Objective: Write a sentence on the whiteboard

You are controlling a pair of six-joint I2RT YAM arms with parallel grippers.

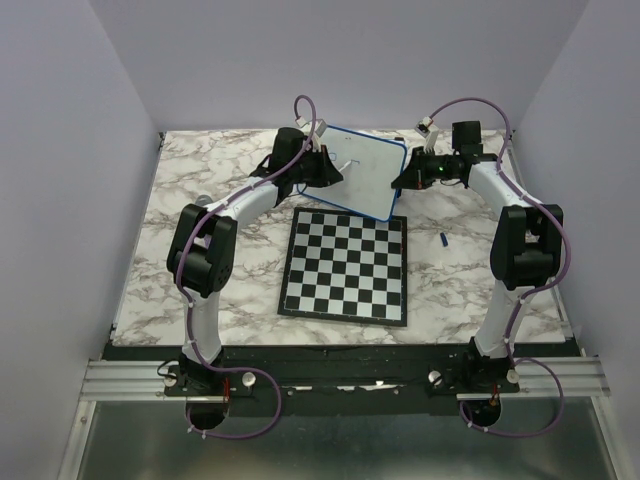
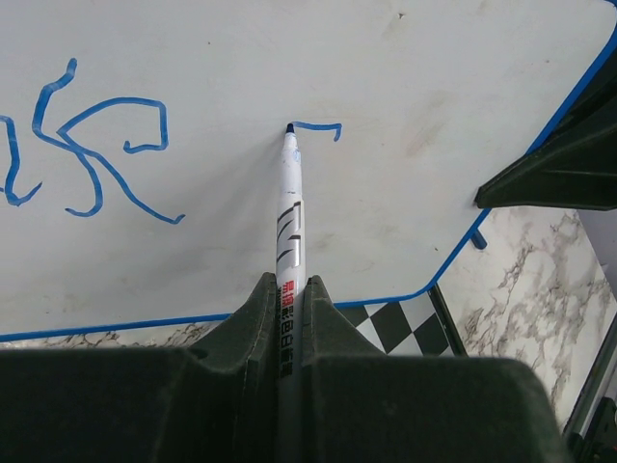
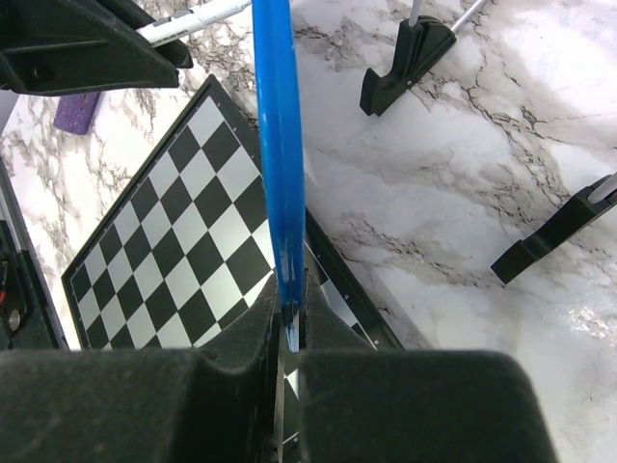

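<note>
The whiteboard [image 1: 365,172], white with a thin blue rim, stands tilted at the back of the table, its lower edge by the chessboard. My left gripper [image 2: 291,289] is shut on a white marker [image 2: 289,212], and the marker's tip touches the whiteboard [image 2: 405,68]. Blue strokes of the sentence [image 2: 161,121] lie left of the tip, and a short fresh stroke [image 2: 318,124] runs right from it. My right gripper [image 3: 292,307] is shut on the board's blue rim [image 3: 278,145], which shows edge-on. From above, the left gripper [image 1: 330,168] is over the board's left part and the right gripper [image 1: 405,177] is at its right edge.
The black-and-white chessboard [image 1: 347,265] lies flat in front of the whiteboard on the marble table [image 1: 200,190]. A small blue piece [image 1: 442,239] lies right of the chessboard. Two black feet [image 3: 410,58] [image 3: 559,231] stand on the marble behind the board. A purple object [image 3: 77,111] lies beyond the chessboard.
</note>
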